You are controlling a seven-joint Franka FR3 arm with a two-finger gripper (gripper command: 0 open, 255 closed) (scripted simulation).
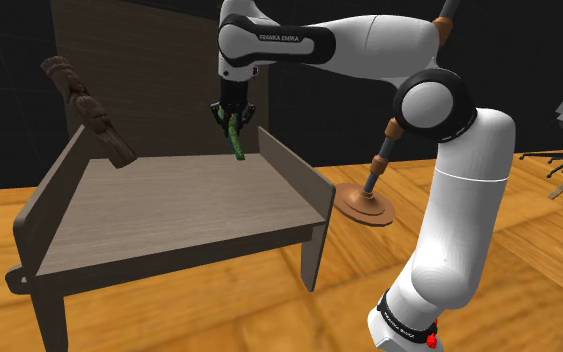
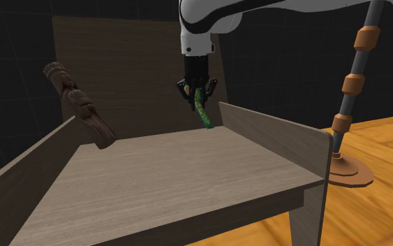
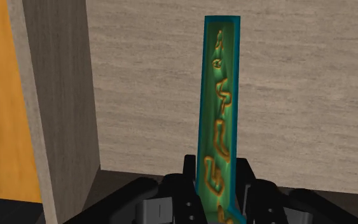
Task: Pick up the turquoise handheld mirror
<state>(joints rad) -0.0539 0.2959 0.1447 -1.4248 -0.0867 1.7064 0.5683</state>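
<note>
Hangs slanted over the rear of the bench: a turquoise-green mirror with orange squiggles, clamped by its upper end in the tool, black fingers tight on either side. Lower tip near the bench top; touching or apart, cannot tell. Upper end buried in the grip, so handle or glass, unclear. Walled on two sides by raised panels. Against the far end of the opposite wall, a dark carved figure, leaning. Beyond, on the wooden floor, a beaded pole's round base, top cut off.

The white arm bears dark-banded lettering "FRANKA EMIKA".
</note>
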